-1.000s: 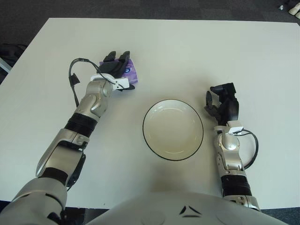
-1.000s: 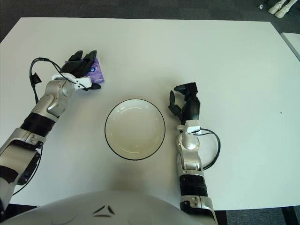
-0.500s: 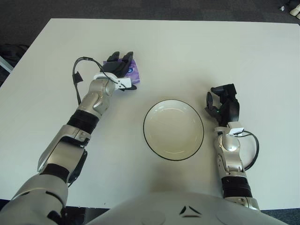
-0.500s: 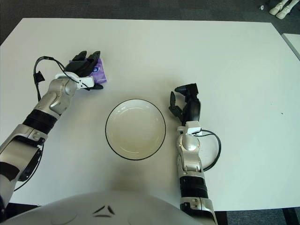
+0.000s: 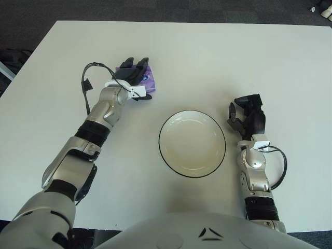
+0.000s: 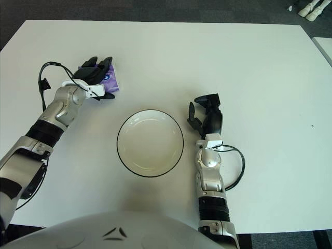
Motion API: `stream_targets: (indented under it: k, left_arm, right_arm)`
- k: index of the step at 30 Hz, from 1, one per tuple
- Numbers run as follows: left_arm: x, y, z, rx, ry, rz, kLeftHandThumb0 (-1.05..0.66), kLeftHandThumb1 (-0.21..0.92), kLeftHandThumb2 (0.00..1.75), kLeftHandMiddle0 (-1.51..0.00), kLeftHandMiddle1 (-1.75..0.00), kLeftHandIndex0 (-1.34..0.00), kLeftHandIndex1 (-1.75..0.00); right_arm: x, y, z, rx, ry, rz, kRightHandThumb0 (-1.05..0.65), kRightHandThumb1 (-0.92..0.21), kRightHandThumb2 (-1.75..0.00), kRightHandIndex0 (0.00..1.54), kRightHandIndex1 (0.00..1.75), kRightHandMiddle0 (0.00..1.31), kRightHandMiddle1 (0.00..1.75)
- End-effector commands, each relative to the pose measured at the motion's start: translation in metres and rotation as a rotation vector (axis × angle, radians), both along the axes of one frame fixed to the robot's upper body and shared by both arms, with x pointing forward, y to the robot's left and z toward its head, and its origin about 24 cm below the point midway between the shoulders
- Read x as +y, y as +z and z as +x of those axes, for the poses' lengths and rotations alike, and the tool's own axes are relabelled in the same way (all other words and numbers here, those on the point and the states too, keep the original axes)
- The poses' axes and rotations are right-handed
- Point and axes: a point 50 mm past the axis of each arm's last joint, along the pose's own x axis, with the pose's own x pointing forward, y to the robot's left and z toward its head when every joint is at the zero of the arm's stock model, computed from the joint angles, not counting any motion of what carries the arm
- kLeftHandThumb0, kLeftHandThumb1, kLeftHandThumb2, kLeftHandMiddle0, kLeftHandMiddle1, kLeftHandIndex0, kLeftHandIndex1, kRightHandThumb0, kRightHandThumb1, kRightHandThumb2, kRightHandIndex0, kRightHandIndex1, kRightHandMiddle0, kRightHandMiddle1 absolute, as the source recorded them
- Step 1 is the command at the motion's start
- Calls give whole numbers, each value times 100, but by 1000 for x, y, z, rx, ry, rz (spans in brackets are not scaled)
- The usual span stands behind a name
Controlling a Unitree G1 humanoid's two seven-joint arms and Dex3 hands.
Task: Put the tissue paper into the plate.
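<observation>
Where left hand (image 5: 132, 74) covers tissue paper (image 5: 146, 79), fingers atop

The setting looks like an office or lab room rather than a home. A large plain white worktop (image 5: 218, 57) stands on dark grey carpet tile flooring (image 5: 155, 9), and the edge of a second pale table (image 6: 324, 47) shows at the right.

glossy plate (image 5: 192, 143), matt table (image 5: 218, 62)
</observation>
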Motion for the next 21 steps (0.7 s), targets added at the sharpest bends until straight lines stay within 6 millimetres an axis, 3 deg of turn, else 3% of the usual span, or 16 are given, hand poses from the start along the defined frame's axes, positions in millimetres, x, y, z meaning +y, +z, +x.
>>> stream_targets:
  k: [1,9,10,11,13,16,19,21]
  left_arm:
    - [-11,-65,-24,326,-58,10,-95,53,63,0,0,0,0]
    - [-9,-71,-22,372,-56,38,-82,43,79,-3,-2,0,-3]
    - [-8,-74,-22,368,-50,36,-79,41,82,-5,-9,0,-5]
    - [-8,-76,-22,365,-45,34,-76,39,84,-4,-25,0,-15]
    - [-7,-80,-22,358,-37,27,-68,35,90,-1,-73,0,-46]
    - [-5,-82,-22,333,-21,2,-59,29,98,-2,-119,0,-84]
    - [-4,-83,-22,315,-7,-20,-50,24,108,-13,-154,0,-133]
    - [-4,-84,-22,302,7,-35,-46,23,112,-22,-164,-1,-151]
  right_arm:
    - [-2,-26,-12,144,-19,16,-38,-71,-83,60,124,32,175]
    - [-2,-26,-12,157,-23,20,-38,-70,-84,60,124,33,175]
    - [-2,-25,-13,153,-22,21,-38,-70,-83,60,124,33,175]
    - [-2,-25,-13,151,-22,23,-38,-70,-83,60,124,32,175]
    - [-2,-25,-13,145,-21,24,-38,-71,-82,60,125,32,175]
    - [-1,-24,-14,135,-18,22,-38,-71,-82,59,124,32,175]
    - [-1,-24,-14,124,-16,17,-38,-70,-83,59,123,32,175]
    - [-1,-24,-14,123,-16,11,-38,-70,-84,59,121,33,175]
